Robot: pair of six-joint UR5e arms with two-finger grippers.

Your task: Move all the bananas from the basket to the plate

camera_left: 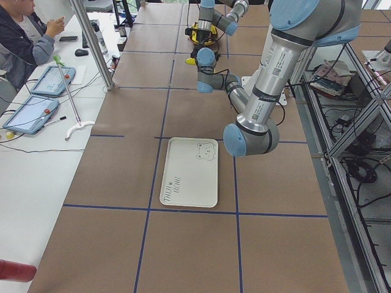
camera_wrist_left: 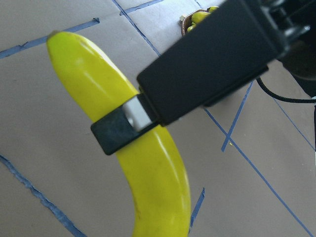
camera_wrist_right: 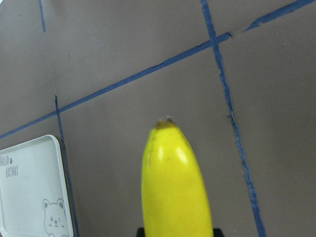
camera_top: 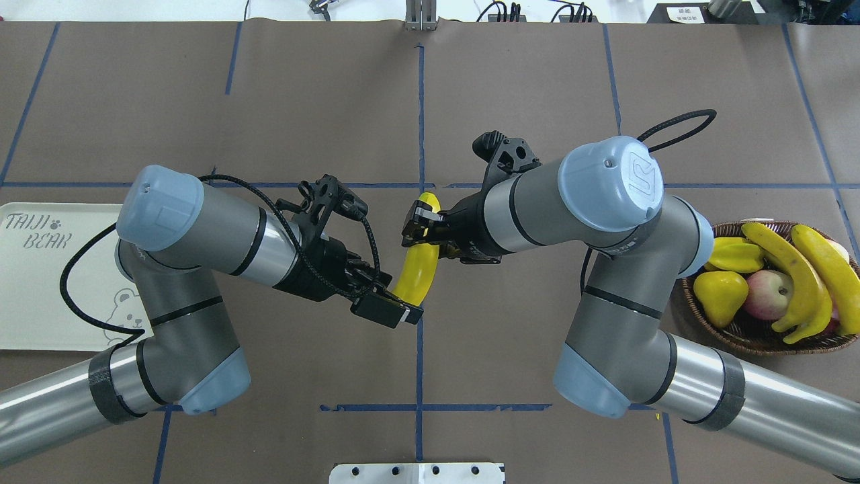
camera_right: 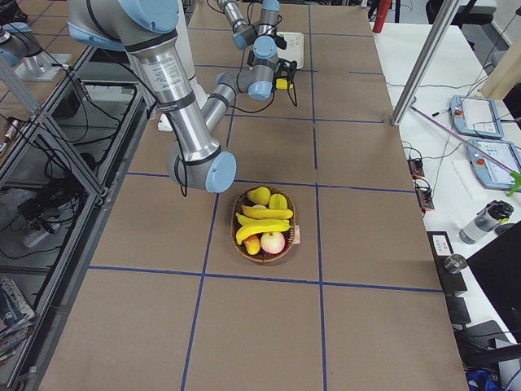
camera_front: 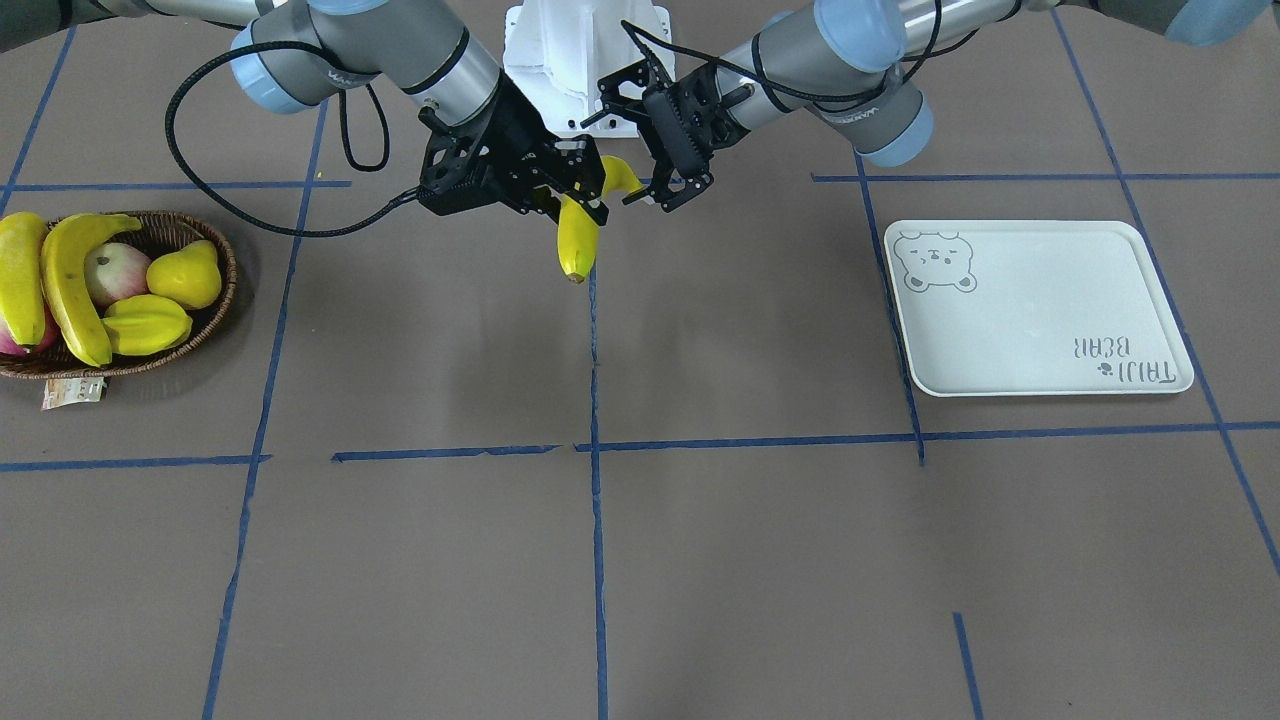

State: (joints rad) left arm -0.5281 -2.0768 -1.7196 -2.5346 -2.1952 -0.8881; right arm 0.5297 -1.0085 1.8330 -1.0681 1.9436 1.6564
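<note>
One banana (camera_front: 578,240) hangs over the middle of the table with my right gripper (camera_front: 572,195) shut on its middle; the right wrist view shows its dark tip (camera_wrist_right: 165,123) pointing away. My left gripper (camera_front: 645,185) stands open right at the banana's other end (camera_top: 410,286), and I cannot tell whether they touch. The left wrist view shows a black finger pad (camera_wrist_left: 116,136) of the right gripper across the banana (camera_wrist_left: 148,168). Two more bananas (camera_front: 70,290) lie in the wicker basket (camera_front: 225,290). The plate (camera_front: 1040,310) holds nothing.
The basket (camera_top: 739,336) also holds a red apple (camera_top: 766,296), a yellow pear (camera_top: 719,296) and a starfruit (camera_top: 736,255); a paper tag (camera_front: 72,392) lies at its rim. Blue tape lines cross the brown table. A person (camera_left: 24,36) sits at a side desk.
</note>
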